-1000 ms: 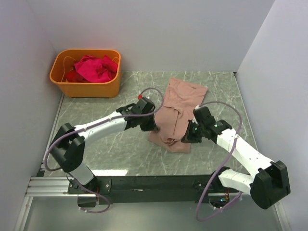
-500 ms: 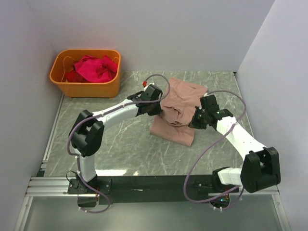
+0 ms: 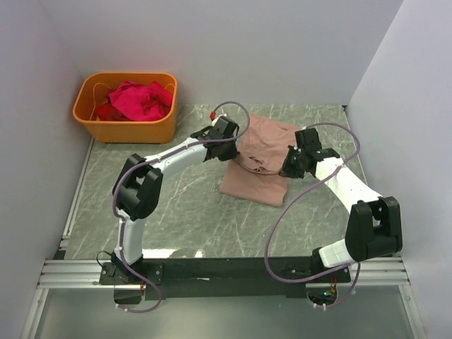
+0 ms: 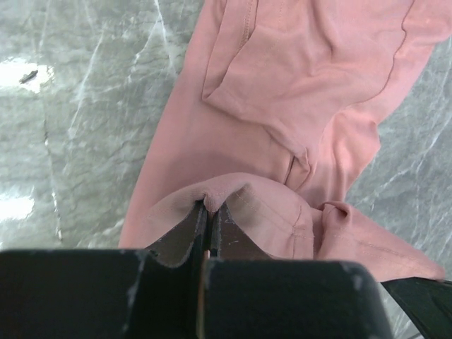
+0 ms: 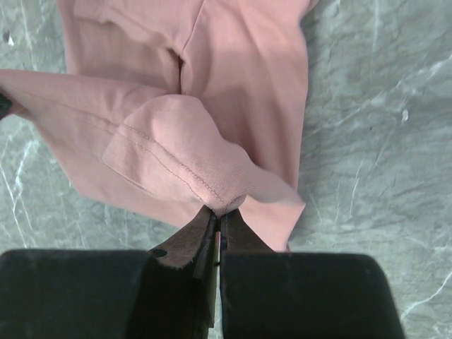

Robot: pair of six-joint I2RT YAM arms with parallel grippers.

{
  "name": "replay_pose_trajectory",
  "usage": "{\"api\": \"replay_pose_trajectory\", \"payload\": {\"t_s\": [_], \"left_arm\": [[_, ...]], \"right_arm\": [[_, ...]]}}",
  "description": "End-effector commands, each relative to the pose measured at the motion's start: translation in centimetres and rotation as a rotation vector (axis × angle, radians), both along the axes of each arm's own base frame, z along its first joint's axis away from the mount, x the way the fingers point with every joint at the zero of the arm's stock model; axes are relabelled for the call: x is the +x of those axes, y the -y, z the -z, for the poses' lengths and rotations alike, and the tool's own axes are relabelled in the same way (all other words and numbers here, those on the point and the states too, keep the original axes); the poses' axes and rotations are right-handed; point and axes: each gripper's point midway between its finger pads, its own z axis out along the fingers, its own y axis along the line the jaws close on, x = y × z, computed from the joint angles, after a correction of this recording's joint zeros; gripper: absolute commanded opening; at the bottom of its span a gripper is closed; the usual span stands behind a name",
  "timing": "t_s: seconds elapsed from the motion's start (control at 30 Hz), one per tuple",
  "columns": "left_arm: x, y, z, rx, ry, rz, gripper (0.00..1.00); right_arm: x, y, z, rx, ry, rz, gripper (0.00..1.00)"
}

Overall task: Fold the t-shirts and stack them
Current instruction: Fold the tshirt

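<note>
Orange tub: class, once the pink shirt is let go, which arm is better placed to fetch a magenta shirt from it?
Probably left. The orange tub stands far left; the left gripper is nearer, while the right gripper lies beyond the pink shirt.

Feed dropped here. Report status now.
Left gripper, right gripper both shut on the dusty pink cloth t-shirt. Shirt partly folded, edge lifted. Orange plastic tub well apart.

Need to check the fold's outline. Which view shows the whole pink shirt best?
Top external: the shirt shows nearly whole, the left gripper and right gripper covering only its sides. Each wrist view shows just the pinched edge in its jaws and the cloth nearby.
</note>
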Motion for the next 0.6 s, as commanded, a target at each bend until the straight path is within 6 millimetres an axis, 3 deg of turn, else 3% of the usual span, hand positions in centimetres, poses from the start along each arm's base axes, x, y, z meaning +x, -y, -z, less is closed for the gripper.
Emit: {"api": "replay_pose_trajectory", "payload": {"t_s": [0.0,0.23,0.33,0.43,0.47,0.5,0.53,0.57], "left_arm": [[1.5,1.0,-1.3,-0.017,0.045,0.02,0.01],[2.9,1.4,-0.5,-0.026,0.043,0.034,0.09],[3.7,1.3,-0.2,-0.028,0.04,0.017,0.22],[4.8,0.9,-0.6,-0.033,0.057,0.003,0.46],[5.0,0.8,-0.9,-0.036,0.06,0.004,0.68],[5.3,0.6,-1.4,-0.039,0.069,0.004,0.8],[5.3,0.5,-1.6,-0.036,0.076,0.009,0.98],[5.2,0.3,-2.6,-0.042,0.095,0.01,1.0]], "right_arm": [[2.5,0.7,-1.4,-0.017,0.063,0.018,0.0],[4.3,1.4,0.2,-0.007,0.02,0.055,0.0],[5.7,1.7,1.1,-0.004,-0.006,0.075,0.04],[7.7,2.1,0.9,0.021,-0.002,0.093,0.21],[8.3,2.1,0.7,0.032,0.002,0.091,0.42],[8.6,2.0,0.4,0.038,0.009,0.085,0.48],[8.6,1.8,0.2,0.044,0.013,0.074,0.6],[8.5,1.6,0.0,0.051,0.02,0.064,0.66]]}}
